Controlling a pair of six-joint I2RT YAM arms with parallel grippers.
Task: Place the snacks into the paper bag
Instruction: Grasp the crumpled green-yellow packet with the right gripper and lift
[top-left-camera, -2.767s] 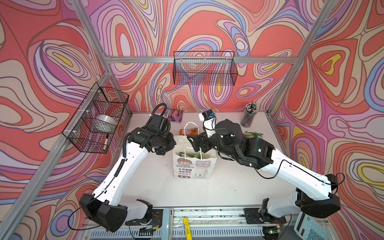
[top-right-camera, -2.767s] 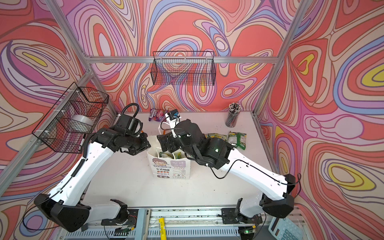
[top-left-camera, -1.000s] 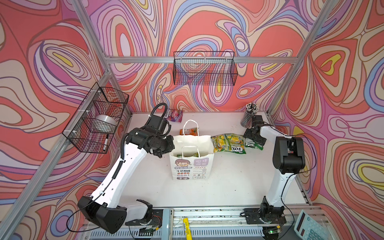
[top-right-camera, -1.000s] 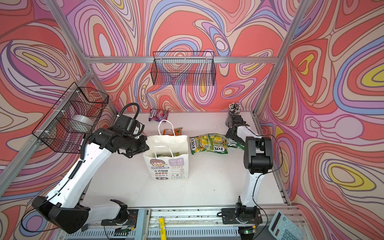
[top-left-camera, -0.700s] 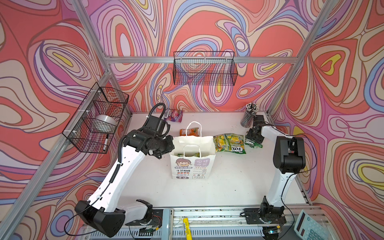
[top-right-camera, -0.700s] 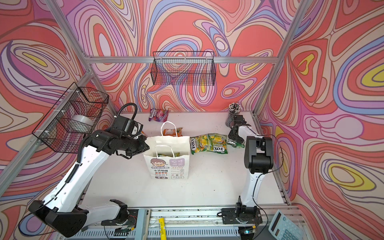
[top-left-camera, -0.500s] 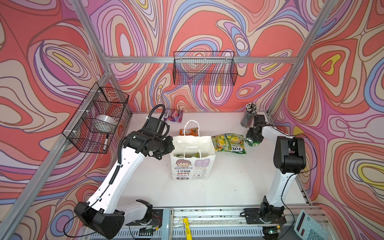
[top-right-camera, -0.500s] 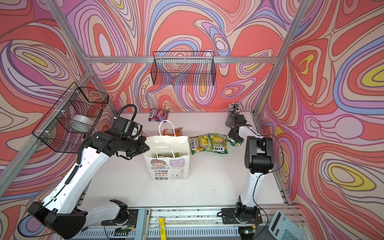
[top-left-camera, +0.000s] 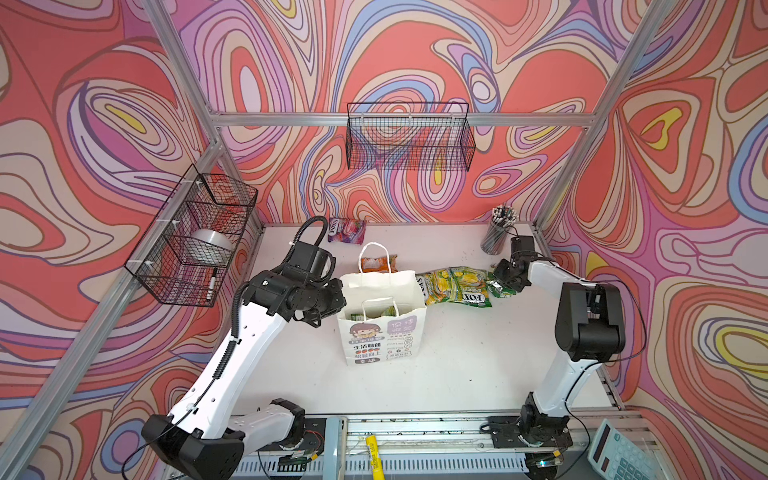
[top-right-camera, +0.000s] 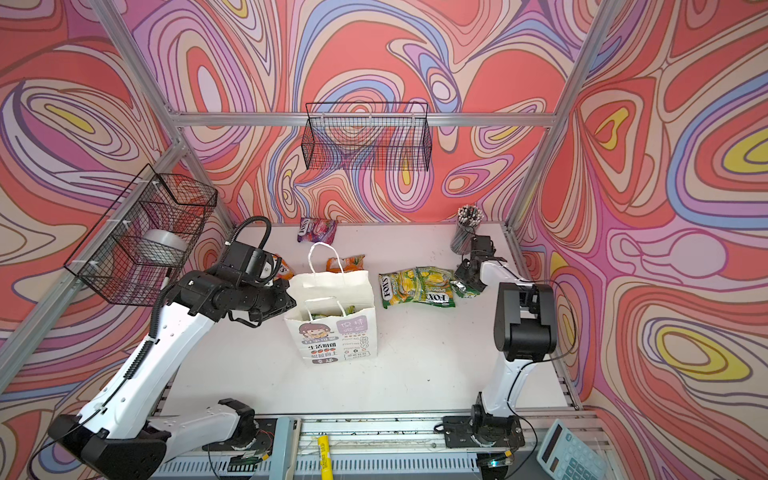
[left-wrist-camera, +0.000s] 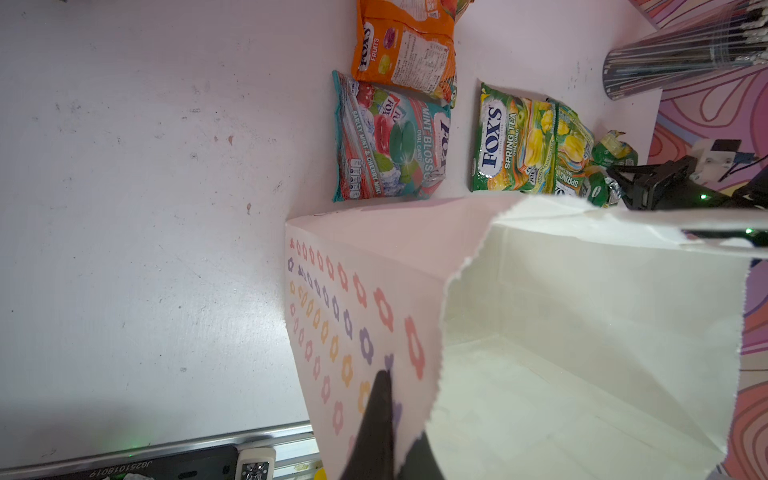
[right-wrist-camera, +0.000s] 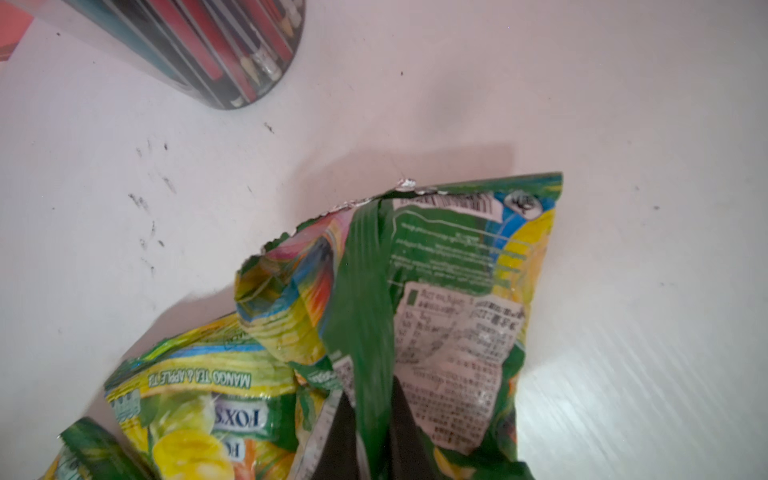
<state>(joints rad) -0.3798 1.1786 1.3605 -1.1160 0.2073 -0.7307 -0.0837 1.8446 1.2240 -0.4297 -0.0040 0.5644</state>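
Observation:
The white paper bag (top-left-camera: 382, 332) stands upright mid-table, mouth open, with snacks (top-left-camera: 374, 312) showing inside. My left gripper (top-left-camera: 338, 297) is shut on its left rim; in the left wrist view the fingers (left-wrist-camera: 380, 419) pinch the flower-printed side wall (left-wrist-camera: 353, 316). At the far right my right gripper (top-left-camera: 505, 282) is shut on a crumpled green packet (right-wrist-camera: 436, 291), its tips (right-wrist-camera: 370, 424) clamping the packet's back seam. Two yellow-green FOX'S packets (top-left-camera: 457, 286) lie beside it. An orange packet (top-left-camera: 376, 262) and a teal one (left-wrist-camera: 390, 137) lie behind the bag, a purple one (top-left-camera: 346, 230) at the back.
A cup of pencils (top-left-camera: 496, 235) stands just behind the right gripper. Black wire baskets hang on the back wall (top-left-camera: 409, 137) and left wall (top-left-camera: 195, 237). A yellow marker (top-left-camera: 374, 455) and a calculator (top-left-camera: 623, 453) lie past the table's front edge.
My right gripper, open a second ago beside the green packet, has shut on it. The left gripper keeps its hold on the bag's rim, and the bag has shifted slightly.

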